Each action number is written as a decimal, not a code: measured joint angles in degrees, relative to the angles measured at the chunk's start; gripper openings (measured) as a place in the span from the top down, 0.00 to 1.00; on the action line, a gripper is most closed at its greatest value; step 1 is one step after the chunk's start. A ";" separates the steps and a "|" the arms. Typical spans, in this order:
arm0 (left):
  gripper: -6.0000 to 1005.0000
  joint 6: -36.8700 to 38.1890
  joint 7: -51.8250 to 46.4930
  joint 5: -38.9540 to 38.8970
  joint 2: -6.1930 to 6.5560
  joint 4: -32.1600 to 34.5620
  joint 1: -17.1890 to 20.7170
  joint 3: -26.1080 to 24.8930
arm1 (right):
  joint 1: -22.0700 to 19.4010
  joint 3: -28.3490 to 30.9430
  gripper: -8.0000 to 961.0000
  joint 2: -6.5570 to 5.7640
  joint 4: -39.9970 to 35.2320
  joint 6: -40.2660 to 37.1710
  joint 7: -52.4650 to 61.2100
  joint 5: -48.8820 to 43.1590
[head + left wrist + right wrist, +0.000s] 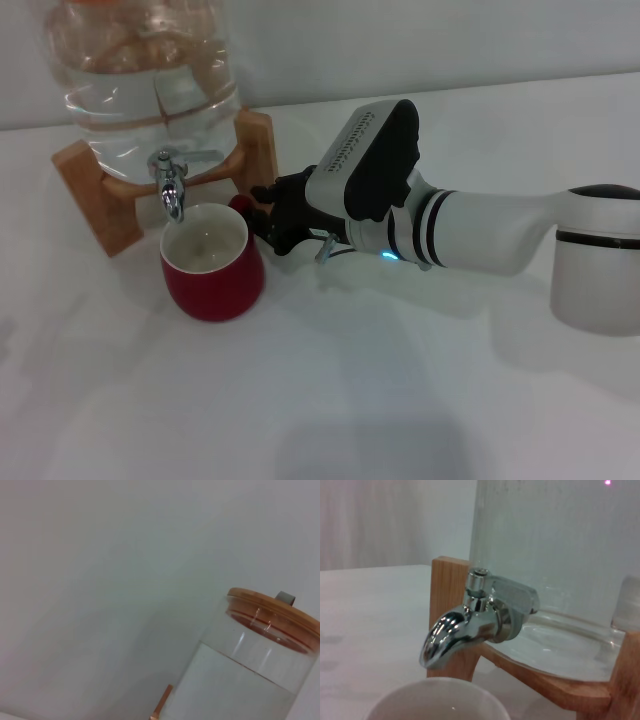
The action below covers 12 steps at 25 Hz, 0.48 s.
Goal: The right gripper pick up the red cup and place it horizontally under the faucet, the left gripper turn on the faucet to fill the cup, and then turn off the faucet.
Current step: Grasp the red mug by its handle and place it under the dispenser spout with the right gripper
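The right end effector (262, 212) is clamped on the red cup's (212, 262) handle, steadying it upright beneath the faucet (170, 190) spout, near the tabletop's (400, 400) back edge. The left end effector is out of view, so its state cannot be told.

One red cup (211, 275), one faucet (170, 190), one water jar (150, 70), one wooden stand (100, 195), one right gripper (268, 215).

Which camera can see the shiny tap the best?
The right wrist view: the faucet fills the picture, spout pointing down over the red cup's white rim. The head view shows the faucet small, above the cup at the right gripper. The left wrist view misses it.
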 joint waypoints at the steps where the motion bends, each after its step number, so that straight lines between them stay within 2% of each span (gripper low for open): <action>1: 0.13 0.02 -0.01 0.00 0.00 0.00 -0.01 0.00 | -0.01 0.00 0.75 0.00 0.00 0.01 0.00 0.00; 12: 0.13 0.03 -0.02 0.00 -0.01 0.00 0.19 0.00 | -0.47 0.01 0.75 -0.25 -0.01 1.05 0.00 0.02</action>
